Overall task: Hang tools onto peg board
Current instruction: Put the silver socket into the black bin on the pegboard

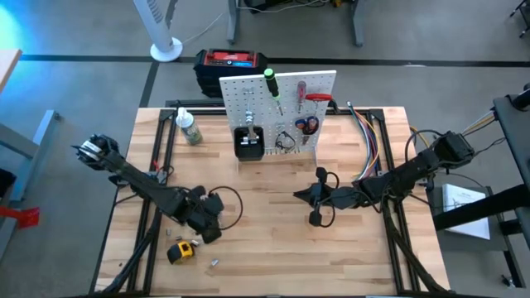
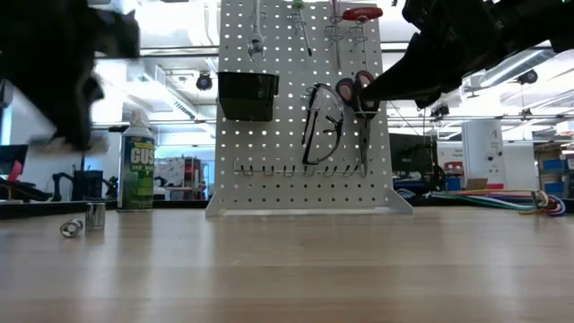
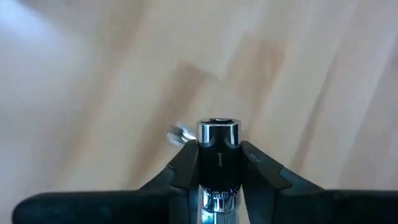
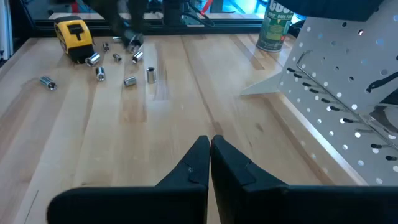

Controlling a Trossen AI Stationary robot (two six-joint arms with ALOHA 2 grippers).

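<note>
The white peg board [image 1: 277, 108] stands at the table's far middle. On it hang a black bin [image 2: 247, 94], black-framed glasses [image 2: 323, 126], red-handled pliers [image 2: 357, 90], a green screwdriver [image 1: 272, 83], a red screwdriver [image 2: 359, 13] and a wrench [image 2: 257, 27]. A yellow tape measure [image 1: 180, 251] lies at the near left. My left gripper [image 1: 209, 225] is above the table just past the tape measure, shut on a chrome socket [image 3: 219, 140]. My right gripper [image 1: 316, 199] is shut and empty in front of the board, also shown in its wrist view [image 4: 210, 152]. My left gripper pinches the chrome socket by its round side wall [image 3: 217, 163] between its two fingers [image 3: 186, 165]. The socket lies along the fingers, and its open end [image 3: 219, 123] sticks out past the fingertips. It is clear of the wooden table top.
Several loose chrome sockets [image 4: 115, 65] lie on the table near the tape measure, two of them in the low view [image 2: 85, 222]. A green-labelled bottle [image 1: 190, 130] stands left of the board. A red-and-black box [image 1: 232, 62] sits behind it. Coloured cables [image 1: 368, 136] run along the right.
</note>
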